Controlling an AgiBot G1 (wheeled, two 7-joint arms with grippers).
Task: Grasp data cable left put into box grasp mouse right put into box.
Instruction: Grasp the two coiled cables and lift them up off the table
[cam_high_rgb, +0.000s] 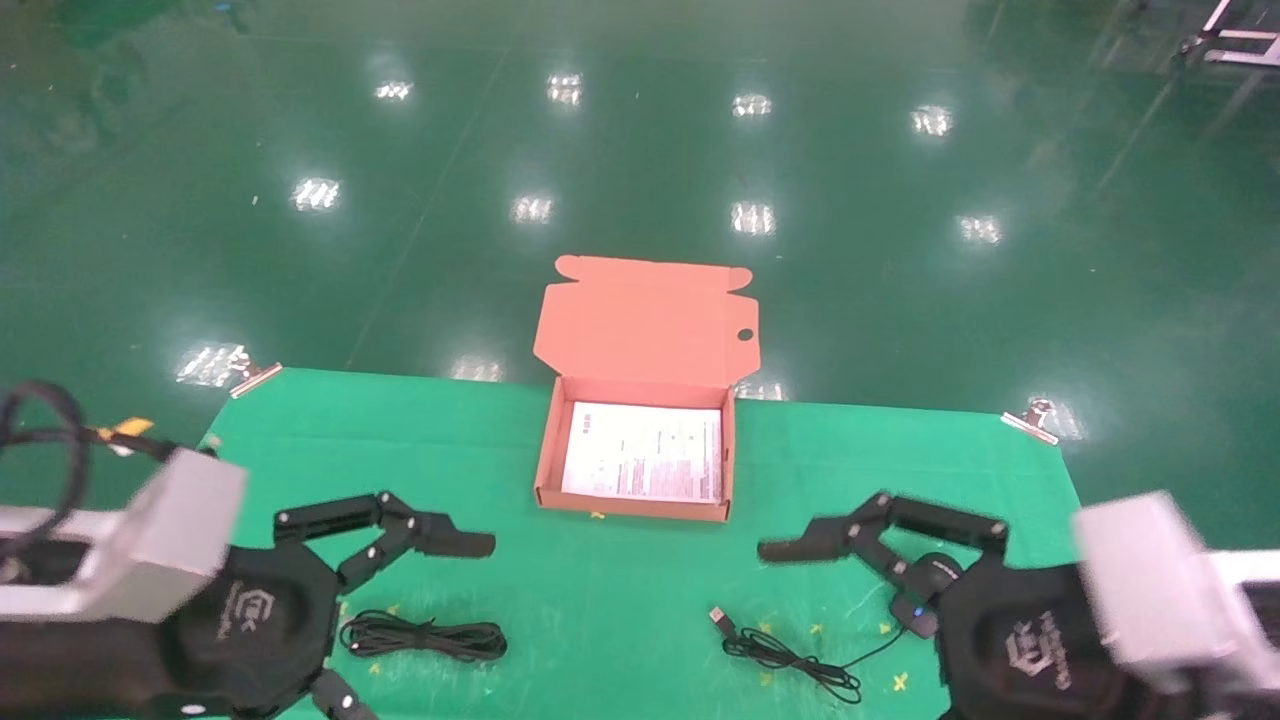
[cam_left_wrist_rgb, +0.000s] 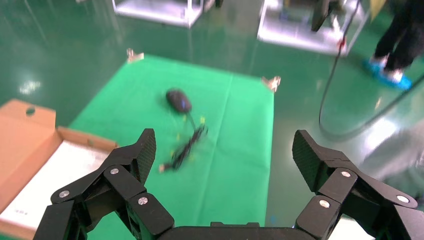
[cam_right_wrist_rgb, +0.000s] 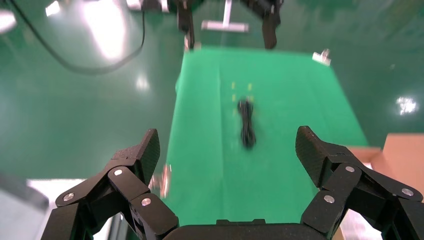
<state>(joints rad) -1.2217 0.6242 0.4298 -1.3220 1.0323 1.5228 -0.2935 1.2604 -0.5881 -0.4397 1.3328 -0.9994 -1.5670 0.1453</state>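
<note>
Data cable lay on green cloth near spread left gripper | mouse beside spread right gripper | box open between them | 2 clips at cloth corners | glossy green floor

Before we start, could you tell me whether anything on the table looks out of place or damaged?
Nothing stands out: the box sits open, the data cable is bundled, and the mouse lies intact with its cord loosely trailing.
</note>
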